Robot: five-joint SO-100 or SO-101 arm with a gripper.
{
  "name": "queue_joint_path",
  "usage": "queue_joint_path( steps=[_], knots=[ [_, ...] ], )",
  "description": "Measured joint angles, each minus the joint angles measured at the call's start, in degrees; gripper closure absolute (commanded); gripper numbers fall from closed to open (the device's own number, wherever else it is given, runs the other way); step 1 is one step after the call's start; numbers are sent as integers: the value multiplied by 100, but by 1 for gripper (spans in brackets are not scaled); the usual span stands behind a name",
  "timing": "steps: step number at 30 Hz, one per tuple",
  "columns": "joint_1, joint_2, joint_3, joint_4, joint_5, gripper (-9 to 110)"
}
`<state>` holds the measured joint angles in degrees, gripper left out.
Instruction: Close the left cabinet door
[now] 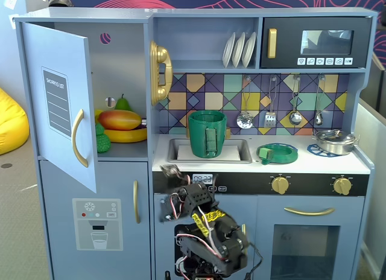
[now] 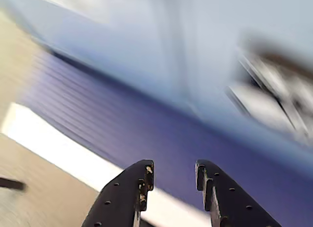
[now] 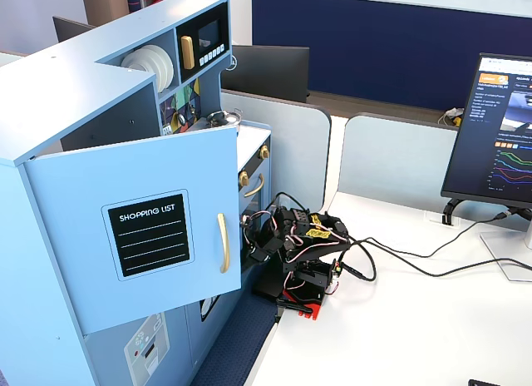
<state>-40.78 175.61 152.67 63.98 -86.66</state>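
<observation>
— Where do we find the left cabinet door [image 1: 59, 105] at this moment?

— We see it swung wide open from the upper left of the toy kitchen [image 1: 356, 63], hinged at its left edge in a fixed view, its black "SHOPPING LIST" label [image 1: 58, 102] and curved gold handle [image 1: 78, 138] facing outward. In the other fixed view the same door [image 3: 141, 232] stands out from the cabinet front, handle [image 3: 222, 243] near its free edge. Behind it we make out toy fruit on the shelf.

— And the arm?

— We see the robot arm [image 1: 208, 232] folded low in front of the kitchen, below the sink, where a green pot [image 1: 207, 133] sits. Its gripper [image 1: 170, 171] lies well apart from the door, to the right of it and lower in that fixed view. From the side we see the arm [image 3: 299, 249] on the white table [image 3: 416, 319], just beside the open door's free edge.

— What of the gripper itself?

— In the wrist view the gripper [image 2: 172, 175] shows two black fingers [image 2: 132, 188] parted by a modest gap with nothing between them. The background there is blurred, so we can tell only blue and white bands.
</observation>
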Motion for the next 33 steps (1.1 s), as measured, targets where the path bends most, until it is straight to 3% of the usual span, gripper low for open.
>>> queue_joint_path(
  steps=[17,33],
  knots=[
    [-3437,-1679,-2681,-2215,-835,102],
    [-4509,-2417,-3744,-2461,-1802,102]
  ],
)
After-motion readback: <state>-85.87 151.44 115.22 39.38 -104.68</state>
